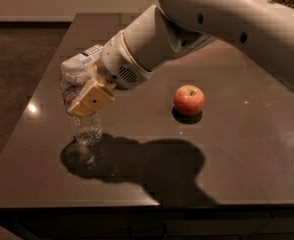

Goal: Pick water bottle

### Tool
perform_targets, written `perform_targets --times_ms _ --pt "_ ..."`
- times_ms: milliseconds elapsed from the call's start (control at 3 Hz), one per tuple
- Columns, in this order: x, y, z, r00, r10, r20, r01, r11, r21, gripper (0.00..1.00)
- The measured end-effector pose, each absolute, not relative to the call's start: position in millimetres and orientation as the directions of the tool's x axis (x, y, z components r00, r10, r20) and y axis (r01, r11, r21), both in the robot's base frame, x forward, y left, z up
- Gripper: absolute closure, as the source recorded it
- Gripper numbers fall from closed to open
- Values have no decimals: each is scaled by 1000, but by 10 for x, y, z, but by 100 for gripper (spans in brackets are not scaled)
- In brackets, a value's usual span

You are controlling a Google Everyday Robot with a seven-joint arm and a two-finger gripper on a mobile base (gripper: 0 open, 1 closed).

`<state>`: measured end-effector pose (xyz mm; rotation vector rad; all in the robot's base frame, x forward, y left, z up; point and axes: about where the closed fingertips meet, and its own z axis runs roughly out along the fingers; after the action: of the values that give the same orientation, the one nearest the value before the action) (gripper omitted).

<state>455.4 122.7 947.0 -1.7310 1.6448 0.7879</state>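
Note:
The water bottle [86, 125] is clear ribbed plastic with a white cap. It stands upright on the left part of the dark table [137, 184]. My gripper [82, 101] is at the bottle's upper half, its tan pad lying across the front of the bottle, and the arm reaches in from the upper right. The bottle's base and its cap still show; its middle is hidden behind the gripper.
A second bottle with a large white printed label [89, 54] lies just behind the gripper. A red apple [189, 99] sits right of centre. The table's left edge is close to the water bottle, with brown floor beyond.

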Motion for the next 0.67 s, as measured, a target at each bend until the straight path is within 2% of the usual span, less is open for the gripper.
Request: perform_targets --times_ms 333,667 --pt "4571 1135 9672 48 -620 -783 -999 -39 -31 98" --pt "4641 1002 10022 75 -611 -788 -997 -49 -57 100"
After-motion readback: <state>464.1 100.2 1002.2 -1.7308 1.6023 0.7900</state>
